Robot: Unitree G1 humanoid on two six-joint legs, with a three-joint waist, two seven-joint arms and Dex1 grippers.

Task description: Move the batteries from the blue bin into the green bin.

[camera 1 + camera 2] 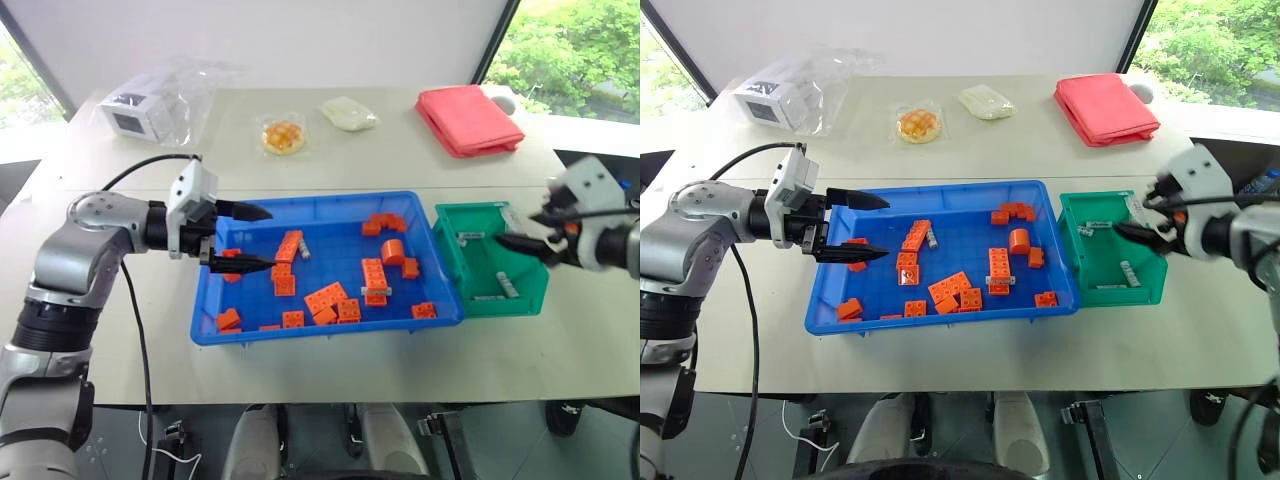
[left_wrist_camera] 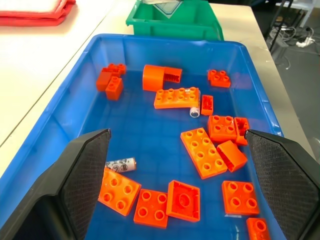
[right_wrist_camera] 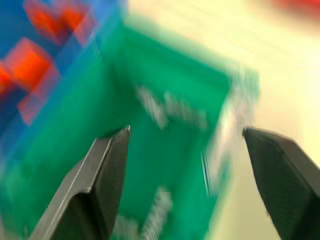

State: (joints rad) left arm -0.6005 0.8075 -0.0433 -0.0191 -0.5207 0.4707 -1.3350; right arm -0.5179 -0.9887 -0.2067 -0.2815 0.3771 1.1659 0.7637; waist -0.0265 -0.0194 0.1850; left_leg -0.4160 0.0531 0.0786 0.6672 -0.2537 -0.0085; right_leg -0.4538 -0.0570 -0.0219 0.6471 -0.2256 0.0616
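Left wrist view, item one: my left gripper [image 2: 177, 187] spread wide over the blue bin [image 2: 60, 107], battery [image 2: 121, 163] below it. Right gripper [image 1: 540, 232] spread, empty, over green bin [image 1: 452, 255]; batteries [image 1: 508, 286] inside.

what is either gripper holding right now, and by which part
Nothing. The left gripper is open over the blue bin with bare fingers; the right gripper is open over the green bin, nothing between its fingers.
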